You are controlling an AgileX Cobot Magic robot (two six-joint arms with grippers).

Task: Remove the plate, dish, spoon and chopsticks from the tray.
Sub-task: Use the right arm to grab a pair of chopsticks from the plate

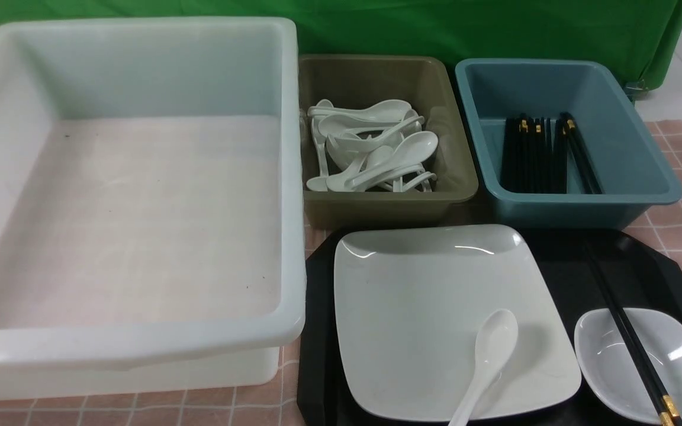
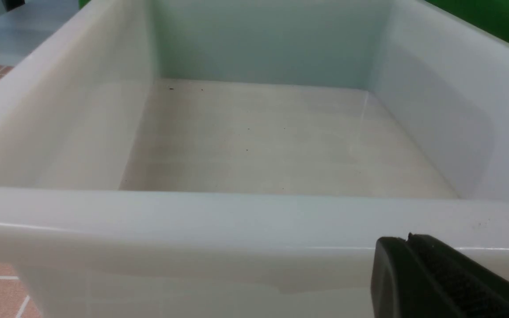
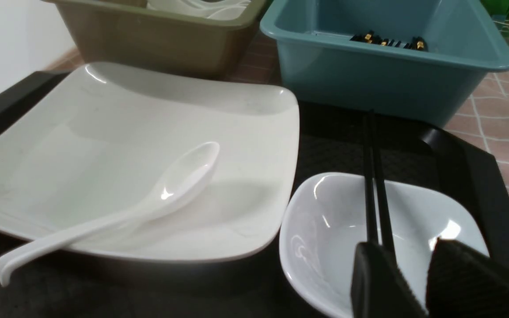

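The black tray (image 1: 317,331) holds the large white plate (image 1: 424,296), and the white spoon (image 1: 492,349) lies on the plate with its handle toward me. On the tray's right side sits the small white dish (image 1: 607,361). The black chopsticks (image 1: 630,334) rest across it, gold bands nearest me. In the right wrist view my right gripper (image 3: 407,245) hovers open over the dish (image 3: 325,221), with the chopsticks (image 3: 374,176) running under its left finger. My left gripper (image 2: 407,238) is shut and empty, just outside the near wall of the white tub (image 2: 237,212).
A big empty white tub (image 1: 140,343) fills the left half of the table. Behind the tray stand an olive tub (image 1: 459,154) with several white spoons and a blue tub (image 1: 631,148) with several black chopsticks. A pink checked cloth covers the table.
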